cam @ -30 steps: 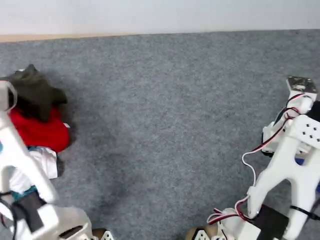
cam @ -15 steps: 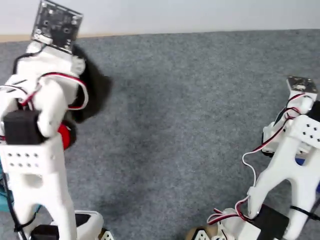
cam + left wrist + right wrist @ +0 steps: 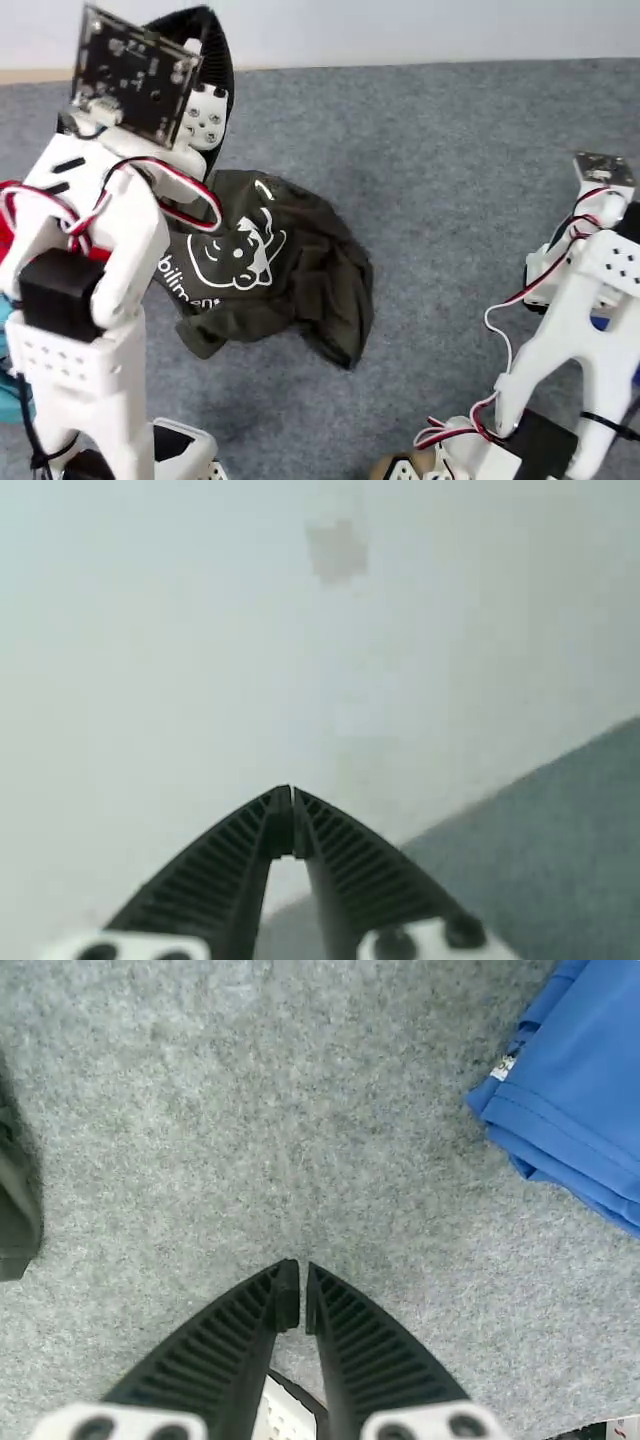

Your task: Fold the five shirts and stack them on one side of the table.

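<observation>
Both sets of jaws are pressed together with nothing between them. The left gripper (image 3: 291, 798) is up in the air and aimed at the pale wall (image 3: 200, 630). The right gripper (image 3: 301, 1285) hangs low over the grey mat (image 3: 450, 150) with only a hairline gap between its tips.

The dark green shirt (image 3: 275, 265) lies in a loose heap on the mat at centre-left, partly under the raised left arm, with its white print facing up. A blue shirt (image 3: 580, 1120) sits flat near the right arm and looks already folded.

To my eye the green one is thin jersey. It should be light and completely limp, so it will sag and bunch wherever it is lifted. The mat looks felty, so I'd expect the cloth to drag and catch on it rather than slide.

A pinch into the middle of the heap would likely grab several layers at once. An outer edge looks the better hold: the rumpled fold nearest the right arm, or a hem or shoulder once one can be made out. I can't tell sleeve from hem in this pile. One gripper on each of two corners would let the shirt fall open.
</observation>
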Robot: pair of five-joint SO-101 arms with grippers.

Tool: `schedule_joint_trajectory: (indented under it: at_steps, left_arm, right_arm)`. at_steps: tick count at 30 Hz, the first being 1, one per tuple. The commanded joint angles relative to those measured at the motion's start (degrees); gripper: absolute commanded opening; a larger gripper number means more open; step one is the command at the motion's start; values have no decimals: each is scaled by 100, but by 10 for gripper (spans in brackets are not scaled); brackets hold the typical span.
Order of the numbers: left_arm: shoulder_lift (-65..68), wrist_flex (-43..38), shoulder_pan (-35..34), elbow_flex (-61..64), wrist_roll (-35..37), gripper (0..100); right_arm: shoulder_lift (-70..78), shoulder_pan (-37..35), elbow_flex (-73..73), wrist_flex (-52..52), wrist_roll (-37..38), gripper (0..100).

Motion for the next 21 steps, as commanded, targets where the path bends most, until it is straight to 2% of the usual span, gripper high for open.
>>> schedule_joint_trajectory:
  at_steps: [1,4,6,15,21]
  left_arm:
    - [237,176,-519,585,53,5]
    - [308,202,-1134,936,62,6]
    - [308,519,-1538,971,62,6]
    - [325,2787,-2840,989,-9,42]
    - [352,3367,-3930,1015,-651,43]
  right_arm:
    - [-295,-119,-26,242,-18,21]
    - [-303,-479,-26,242,-18,21]
    - [-312,-892,-26,251,-44,21]
    - [-321,-3020,26,277,-62,9]
    - [-532,-4409,914,268,-26,13]
